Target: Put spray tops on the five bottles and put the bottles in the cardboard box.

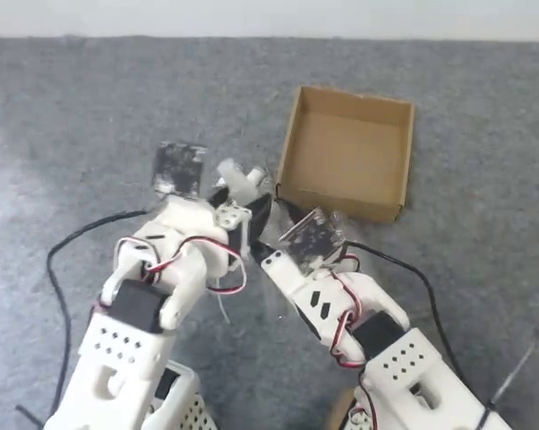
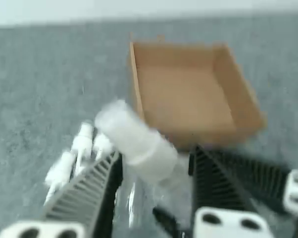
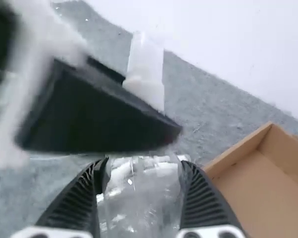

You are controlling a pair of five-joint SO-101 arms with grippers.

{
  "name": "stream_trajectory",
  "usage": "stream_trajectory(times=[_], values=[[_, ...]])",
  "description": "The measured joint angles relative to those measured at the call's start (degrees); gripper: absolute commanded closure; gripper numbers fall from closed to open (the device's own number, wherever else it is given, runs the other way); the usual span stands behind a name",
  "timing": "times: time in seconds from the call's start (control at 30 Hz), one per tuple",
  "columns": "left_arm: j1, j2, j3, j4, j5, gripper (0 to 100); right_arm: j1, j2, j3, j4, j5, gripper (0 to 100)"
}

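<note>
Spray top (image 2: 134,141) is between the open jaws of the left gripper (image 2: 156,156), a clear bottle (image 3: 139,203) in the right gripper (image 3: 143,168), beside the cardboard box (image 1: 346,148).

Grey carpeted table (image 1: 90,107) bears cardboard box (image 1: 346,152), loose spray tops (image 2: 82,142).

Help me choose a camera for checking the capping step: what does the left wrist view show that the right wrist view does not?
Left wrist view: loose spray tops lying on the carpet, and the cardboard box with its whole bare floor. Right wrist view: the right pincer gripping the clear bottle, with a white wall behind. Both: the white spray top by the left pincer, the box and the grey carpet.
</note>
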Motion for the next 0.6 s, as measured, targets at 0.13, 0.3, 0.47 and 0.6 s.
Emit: stream_trajectory(times=[0.13, 0.3, 0.47, 0.6], values=[[-0.3, -0.1, -0.5, 1.6, -0.8, 77, -0.9, -0.1, 0.4, -1.7, 2.8, 99.3], [-0.2, -0.3, -0.8, 1.6, -1.1, 75, -0.9, -0.1, 2.5, -7.8, -0.1, 99.3], [0.0, -0.3, -1.5, 1.6, -1.1, 73, -0.9, -0.1, 2.5, -8.9, -1.8, 99.3], [-1.6, -3.5, -2.5, 1.6, 2.2, 73, -0.9, -0.1, 2.4, -9.3, -1.8, 99.3]])
